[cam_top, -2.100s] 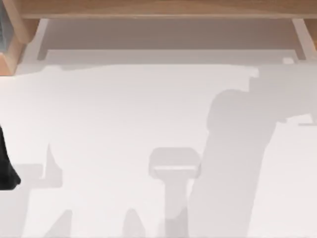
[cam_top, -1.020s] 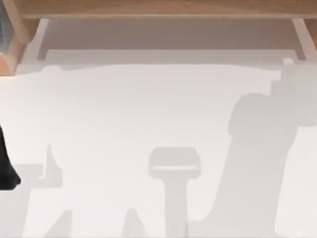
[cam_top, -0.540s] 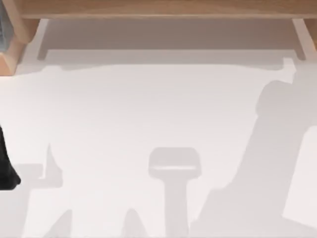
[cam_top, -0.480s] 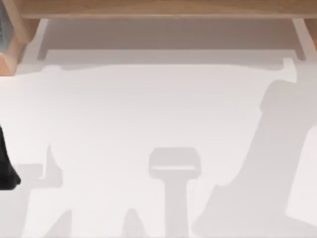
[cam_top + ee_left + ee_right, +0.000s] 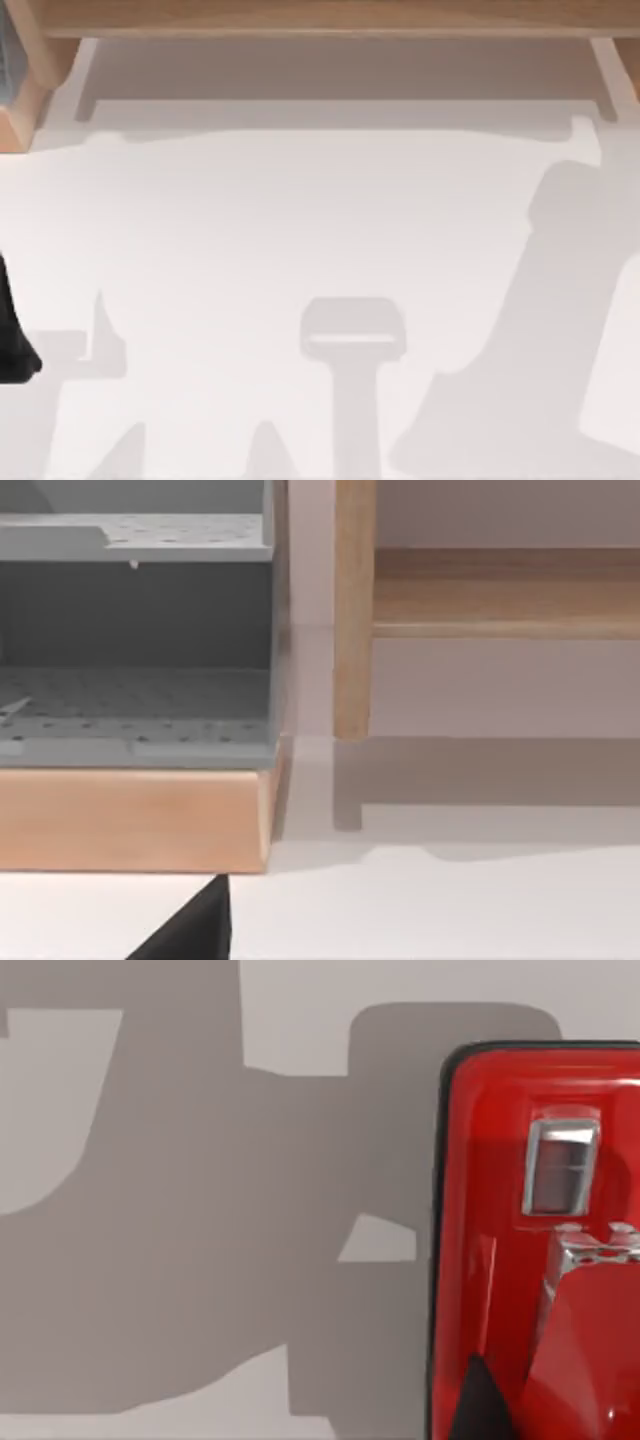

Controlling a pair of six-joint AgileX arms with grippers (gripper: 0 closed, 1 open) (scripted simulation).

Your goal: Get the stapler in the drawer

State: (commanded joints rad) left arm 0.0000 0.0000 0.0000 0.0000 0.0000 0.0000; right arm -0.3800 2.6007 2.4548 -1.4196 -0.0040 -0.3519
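The stapler (image 5: pixel 540 1240) lies flat on the white counter (image 5: pixel 300 220). The right wrist view sees it from very close, so the right pincer is just above it. I cannot tell if the right pincer is open or closed. It does not look like it is holding the stapler yet.

The stapler is long and red, with a thin black edge around it. Its long side runs straight away from the right wrist camera. The round, wide end with the small silver mark (image 5: pixel 562 1165) is the end farthest from that camera. So the stapler points away from the right arm. I think a good grab would squeeze it across its narrow sides.

A big arm shadow (image 5: pixel 540 330) lies on the right part of the counter. So I think the stapler is over on the right, and the right arm is the nearer one.

The left arm (image 5: pixel 10 340) waits at the left edge of the counter. I cannot tell if the left pincer is open or closed. It faces the drawer (image 5: pixel 130 820), which has a wooden front and a grey inside. The drawer sits at the far left, well apart from the stapler, so the stapler has to travel left and far.
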